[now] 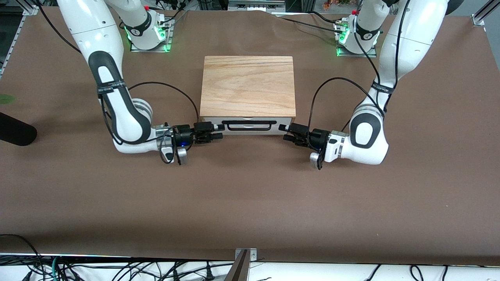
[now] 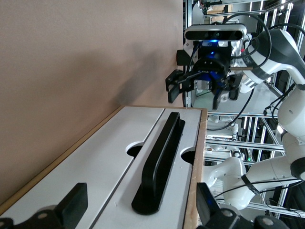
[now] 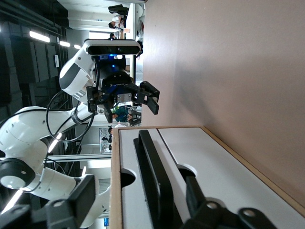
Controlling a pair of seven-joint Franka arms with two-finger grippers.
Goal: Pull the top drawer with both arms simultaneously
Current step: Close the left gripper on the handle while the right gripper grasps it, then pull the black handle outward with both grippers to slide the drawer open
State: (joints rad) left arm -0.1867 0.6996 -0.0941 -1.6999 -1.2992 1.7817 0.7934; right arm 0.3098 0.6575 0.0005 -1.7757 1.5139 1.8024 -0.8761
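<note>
The top drawer [image 1: 275,127] is pushed in under the light oak cabinet top. Its white front carries a wide black bar handle [image 1: 247,125]. My right gripper [image 1: 219,132] is open at the handle's end toward the right arm. In the right wrist view the gripper [image 3: 138,196] has one finger above the cabinet's top edge and one over the white front, with the handle [image 3: 151,174] between them. My left gripper [image 1: 284,132] is open at the handle's other end. In the left wrist view the gripper [image 2: 140,202] straddles the handle [image 2: 159,162] in the same way.
The oak cabinet [image 1: 247,84] stands mid-table between the two arm bases on a brown table cover [image 1: 250,203]. A second white panel [image 2: 90,167] lies below the top drawer's front. A black object [image 1: 15,130] lies at the table edge on the right arm's end.
</note>
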